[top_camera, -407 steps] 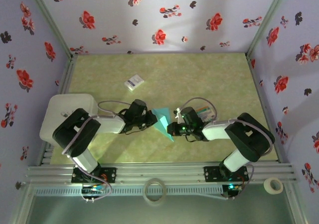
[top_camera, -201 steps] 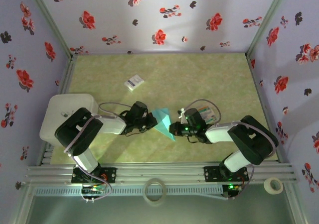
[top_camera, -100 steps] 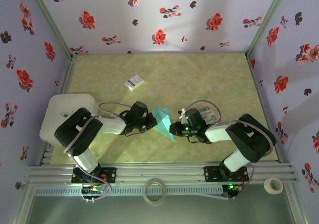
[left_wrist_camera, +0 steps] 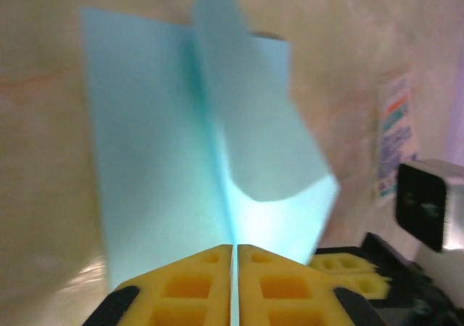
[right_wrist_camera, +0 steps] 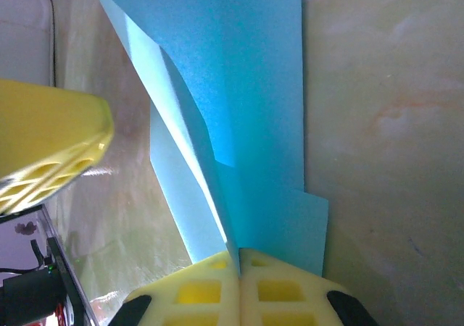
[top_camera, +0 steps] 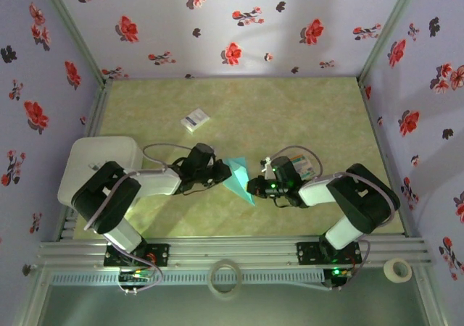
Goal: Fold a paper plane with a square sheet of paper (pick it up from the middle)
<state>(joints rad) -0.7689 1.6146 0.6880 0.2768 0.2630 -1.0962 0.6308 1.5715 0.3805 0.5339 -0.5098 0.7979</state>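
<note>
Gripping the square sheet of paper (top_camera: 237,177) with the right gripper only in the middle of the table (top_camera: 326,116), toward its near edge; finding it partly folded, tapering to a point on the side of the arms' bases, and curling one panel up off the surface in the left wrist view. Pinching its crease with the right gripper (right_wrist_camera: 239,257); pressing the pads flat together and taking the fold line straight into the seam between them. Moving above the paper with the left gripper (left_wrist_camera: 235,257); drawing those fingers almost together, leaving a hairline slit, and holding nothing between them.

Risking a tear or a crooked crease from here, by pulling hard on the one pinch or twisting the right wrist across such thin paper. Risking a slip too, by letting go on the right before securing the raised panel, and so inviting a spring-back and an undone fold. Risking a skewed dart by pressing down off the centre line; also risking a snag by crowding toward the printed card (top_camera: 304,165) just beside the right arm and dragging it into the work.
</note>
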